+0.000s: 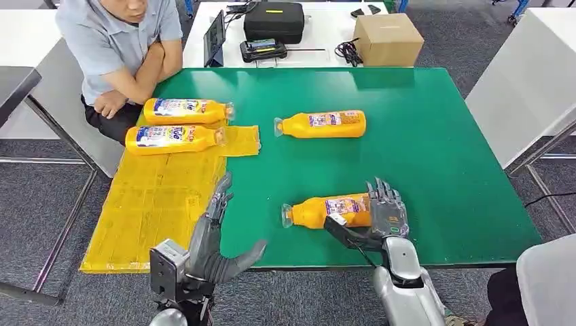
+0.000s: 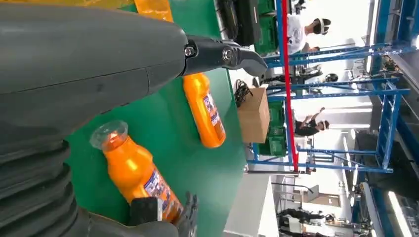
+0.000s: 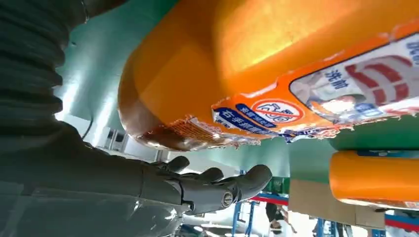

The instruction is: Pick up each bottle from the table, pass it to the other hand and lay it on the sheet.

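Two orange bottles (image 1: pixel 185 110) (image 1: pixel 173 136) lie on the yellow sheet (image 1: pixel 153 204) at the left of the green table (image 1: pixel 441 156). A third bottle (image 1: pixel 322 124) (image 2: pixel 203 111) (image 3: pixel 373 177) lies on the bare green mid-table. The nearest bottle (image 1: pixel 326 210) (image 2: pixel 136 173) (image 3: pixel 276 64) lies by the front edge, cap pointing left. My right hand (image 1: pixel 380 214) (image 3: pixel 148 187) sits at its base end, fingers (image 3: pixel 222 185) stretched out behind it and thumb in front, with a gap to the bottle. My left hand (image 1: pixel 217 238) (image 2: pixel 89 64) hovers open beside the sheet's near right edge.
A person (image 1: pixel 122 47) sits with folded arms at the far left corner, close to the sheet. Behind the green table stands a white table with a black case (image 1: pixel 274 20), a cardboard box (image 1: pixel 387 39) (image 2: pixel 254 116) and a tablet (image 1: pixel 214 37). Another white table (image 1: pixel 530 81) stands at right.
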Controlling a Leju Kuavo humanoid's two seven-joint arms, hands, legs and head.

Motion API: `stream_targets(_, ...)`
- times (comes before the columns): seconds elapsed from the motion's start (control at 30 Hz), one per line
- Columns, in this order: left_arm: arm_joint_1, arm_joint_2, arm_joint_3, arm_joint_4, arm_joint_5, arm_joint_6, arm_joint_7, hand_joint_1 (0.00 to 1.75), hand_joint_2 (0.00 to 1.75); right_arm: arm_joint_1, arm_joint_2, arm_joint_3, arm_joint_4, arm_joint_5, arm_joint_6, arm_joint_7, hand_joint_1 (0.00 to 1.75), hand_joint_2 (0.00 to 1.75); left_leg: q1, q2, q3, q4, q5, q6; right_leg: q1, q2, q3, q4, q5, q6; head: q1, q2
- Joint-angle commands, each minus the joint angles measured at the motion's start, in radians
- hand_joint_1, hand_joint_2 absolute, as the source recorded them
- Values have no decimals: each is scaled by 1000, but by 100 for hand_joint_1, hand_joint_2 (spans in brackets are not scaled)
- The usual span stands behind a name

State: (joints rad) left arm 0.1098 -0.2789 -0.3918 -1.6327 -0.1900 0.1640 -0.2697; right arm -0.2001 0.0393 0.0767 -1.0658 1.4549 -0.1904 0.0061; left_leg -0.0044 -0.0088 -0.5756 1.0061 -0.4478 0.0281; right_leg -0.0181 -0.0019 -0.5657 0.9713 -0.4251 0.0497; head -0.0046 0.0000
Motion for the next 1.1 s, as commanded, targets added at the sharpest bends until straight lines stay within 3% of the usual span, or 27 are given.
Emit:
stream_targets(0.03, -29, -9, -31, 76, 4, -1, 5, 0, 175, -53, -16, 16, 171, 8, 14, -15, 0, 175, 1, 0, 2, 0, 0, -2, 1, -1, 3, -1, 1, -2, 0, 0)
stream_targets(0.27, -51, -9, -38, 104, 15, -8, -9, 0, 175, -68, -44, 58, 259, -30, 13, -86, 0, 175, 2, 0, 6, -1, 1, -1, 2, -1, 7, -2, 1, -2, 0, 0)
stream_targets(0.63, -53, -10, -40, 107, 15, -8, -10, 0, 175, -70, -47, 61, 271, -37, 4, -90, 0, 175, 2, 2, 10, -1, 1, -1, 2, 0, 8, -3, 4, -4, 0, 0)
stream_targets(1.03, -46, -8, -45, 97, 15, 2, -15, 0, 175, -45, -82, 155, 228, -84, 52, -92, 0, 175, 2, 3, 13, -1, 1, -2, 2, 1, 10, -3, 4, -5, 0, 0)
stream_targets(1.1, -49, -7, -51, 104, 10, 2, -17, 0, 175, -50, -82, 165, 231, -86, 19, -97, 0, 175, 1, 3, 14, -1, 1, -1, 2, 2, 11, -3, 4, -4, 0, 0)
